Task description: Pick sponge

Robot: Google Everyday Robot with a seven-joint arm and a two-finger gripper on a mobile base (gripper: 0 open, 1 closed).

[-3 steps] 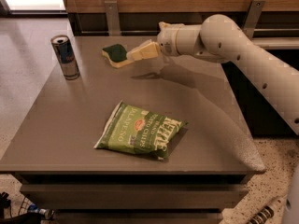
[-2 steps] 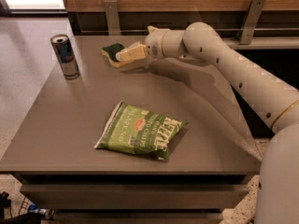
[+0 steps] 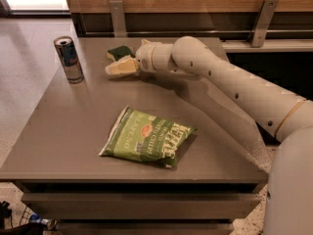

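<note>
- One small wavy-edged sponge (image 3: 121,51) with a dark green scouring top over pale yellow foam is seen on the grey counter (image 3: 58,131).
- One tall blue-and-silver drink can (image 3: 68,58) is stood upright near the far left corner of the counter, well apart from the sponge.
- One large green chip bag (image 3: 146,137) is laid flat in the middle of the counter, nearer the front edge, well apart from the other things.
- One white jointed robot arm (image 3: 230,82) is stretched in from the right across the far part of the counter, and one pale yellow tool (image 3: 122,65) is carried at its end.
- Two metal brackets (image 3: 117,16) are fixed to the wooden wall behind the counter.
- The sponge is found at the far edge of the counter, just beside the tool on its far side; whether the two are touching cannot be told.
- Whether the tool is apart, together or clamped on the sponge cannot be told.
- Compared with a moment ago, the tool has been brought further left, from short of the sponge to alongside it; the can and the bag are left where they were.
</note>
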